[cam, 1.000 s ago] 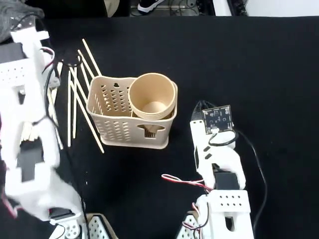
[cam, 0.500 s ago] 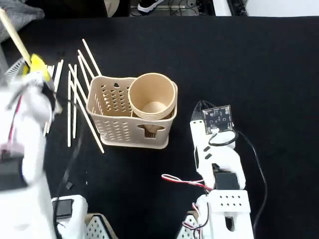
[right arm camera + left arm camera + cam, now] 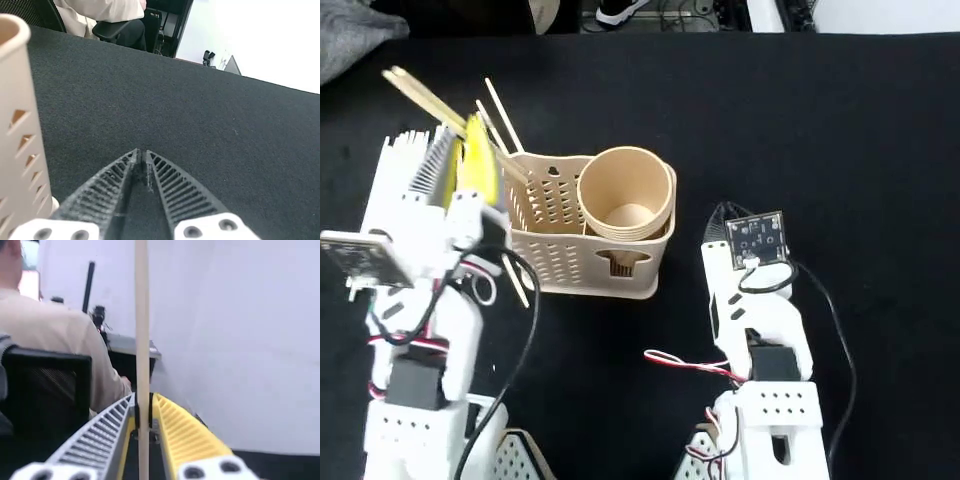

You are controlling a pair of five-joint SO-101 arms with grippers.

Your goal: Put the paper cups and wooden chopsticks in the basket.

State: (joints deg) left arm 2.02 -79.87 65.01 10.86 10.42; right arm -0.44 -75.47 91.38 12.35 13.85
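"Where have the paper cups got to?"

"They're stacked in the basket, in the half nearer the right arm."

"And the sticks?"

"The left pincer is clamped tight on the held chopsticks, just beside the basket's far end. They're lifted off the table and slant up and away from the basket. Seen from above, their lower ends cross its rim. I can't tell whether they touch it. From the wrist you see a stick pinched between the white finger and the yellow one."

"Any left lying about?"

"Yes, the loose chopsticks are on the table by that same end of the basket, partly under the arm."

"What about the other arm?"

"It's low on the other side of the basket. The right pincer is closed with nothing in it, a hand's width above the table and pointing along the basket's wall."
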